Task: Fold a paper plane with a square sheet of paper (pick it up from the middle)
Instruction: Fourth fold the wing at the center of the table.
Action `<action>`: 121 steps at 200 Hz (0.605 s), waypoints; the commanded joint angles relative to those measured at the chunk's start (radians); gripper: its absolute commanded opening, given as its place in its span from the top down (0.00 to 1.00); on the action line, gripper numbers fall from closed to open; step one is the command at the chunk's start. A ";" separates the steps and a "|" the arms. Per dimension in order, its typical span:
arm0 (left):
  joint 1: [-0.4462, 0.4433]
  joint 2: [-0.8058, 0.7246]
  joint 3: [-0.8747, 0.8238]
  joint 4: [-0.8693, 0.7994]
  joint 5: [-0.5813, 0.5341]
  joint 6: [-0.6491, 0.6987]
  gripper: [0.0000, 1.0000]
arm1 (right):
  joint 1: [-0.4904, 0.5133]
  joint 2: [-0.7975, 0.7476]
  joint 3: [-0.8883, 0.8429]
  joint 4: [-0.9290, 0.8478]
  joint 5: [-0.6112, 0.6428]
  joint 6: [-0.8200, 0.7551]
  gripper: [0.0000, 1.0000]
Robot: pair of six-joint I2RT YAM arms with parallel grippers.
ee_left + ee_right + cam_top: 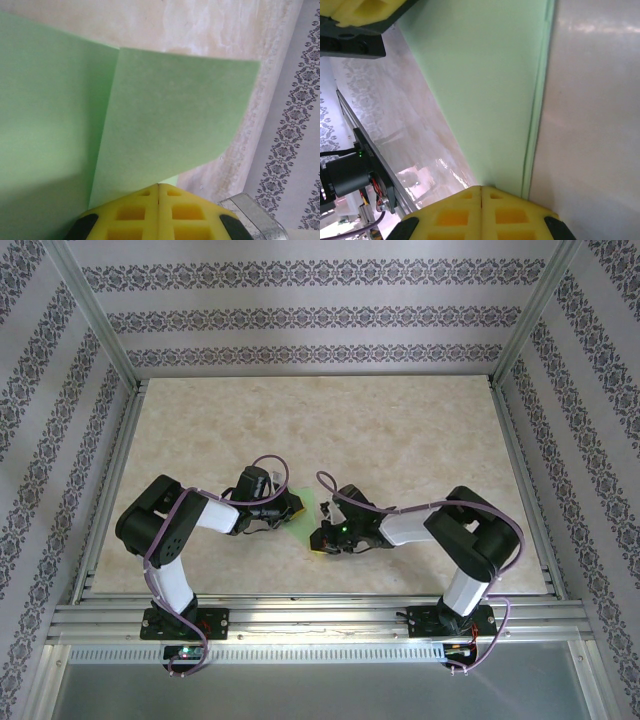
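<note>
Mid-table point(400, 430), between the left fingers point(287, 506) and the right fingers point(325, 538): a sliver of pale green paper point(306, 512), caught from both sides.

Thin, plain, unmarked (matte and faintly grainy up close).

From the left wrist: paper point(50, 125) folded over on itself, one flap lying across the sheet, its straight crease slanting down towards the tips. Left fingers point(159, 192) pressed fully together, pinching the flap's near corner.

From the right wrist: paper point(490, 100) as a long green wedge narrowing towards the tips, with two layers showing as a thin step along its right edge. Bare table point(595, 125) to the right of the tips. Right fingers point(481, 192) likewise closed tight, nipping the narrow end of the wedge. Far beyond the tips, up and to the left, one yellow pad of the left fingers point(360, 10).
</note>
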 commanded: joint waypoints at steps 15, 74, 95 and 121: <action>-0.008 0.017 -0.032 -0.062 -0.055 0.009 0.97 | 0.025 -0.032 -0.053 -0.087 0.010 0.007 0.94; -0.008 0.017 -0.031 -0.063 -0.060 0.005 0.97 | 0.042 -0.090 -0.081 -0.163 0.022 -0.020 0.97; -0.009 0.011 -0.030 -0.066 -0.059 0.007 0.97 | 0.033 -0.145 -0.082 -0.128 -0.011 0.007 0.97; -0.009 -0.002 -0.038 -0.074 -0.067 0.008 0.97 | 0.004 -0.262 -0.035 -0.166 -0.015 0.011 0.97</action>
